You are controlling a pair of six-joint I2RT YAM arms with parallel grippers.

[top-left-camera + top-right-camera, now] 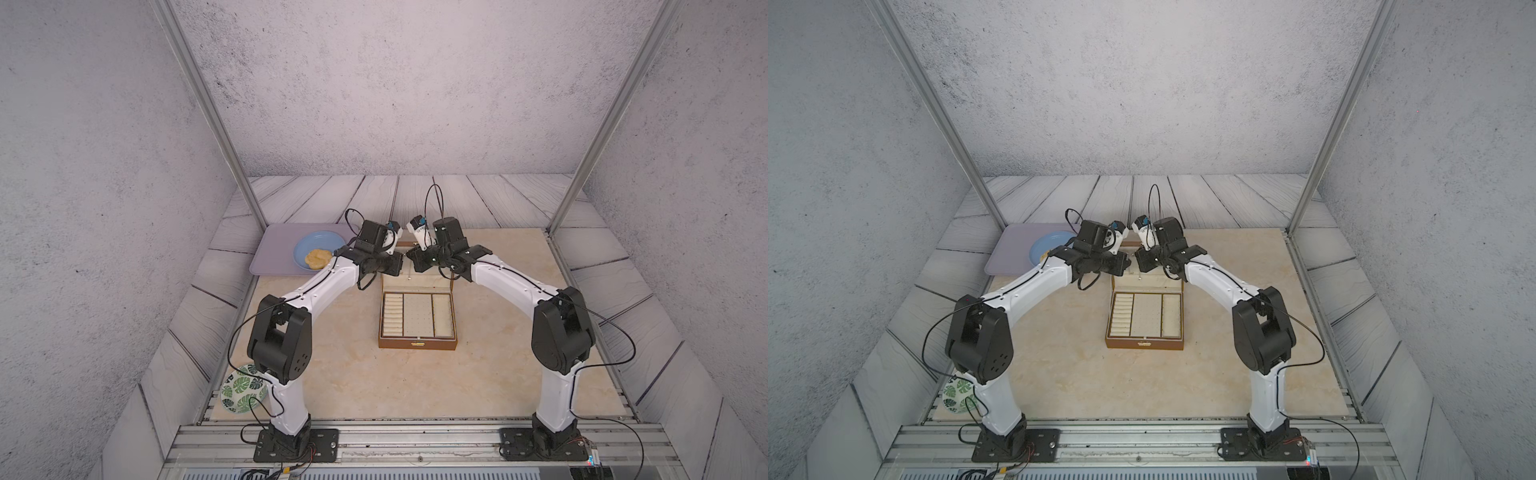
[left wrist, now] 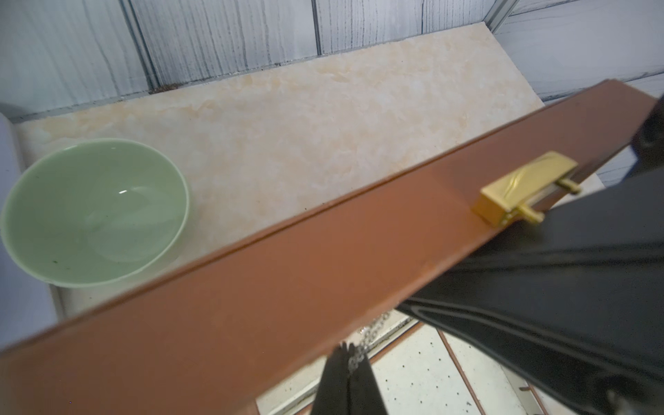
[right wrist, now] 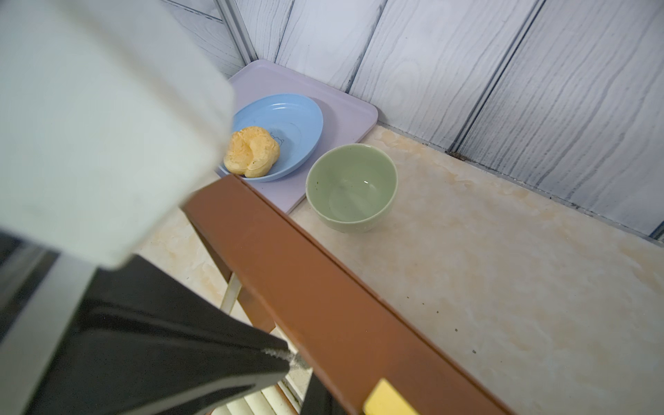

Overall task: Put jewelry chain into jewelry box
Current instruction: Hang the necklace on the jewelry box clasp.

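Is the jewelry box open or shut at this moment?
Open. The jewelry box has its lid raised, and the cream compartments show in both top views.

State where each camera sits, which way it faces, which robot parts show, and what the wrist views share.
Both top views: high behind the bases, looking down and forward at the open jewelry box; left arm and right arm show.
Left wrist: on its arm, facing across the lid toward the green bowl; left gripper shut on the jewelry chain.
Right wrist: on its arm, facing lid, bowl and blue plate; right gripper pinching the chain.
Shared: lid, bowl, chain.
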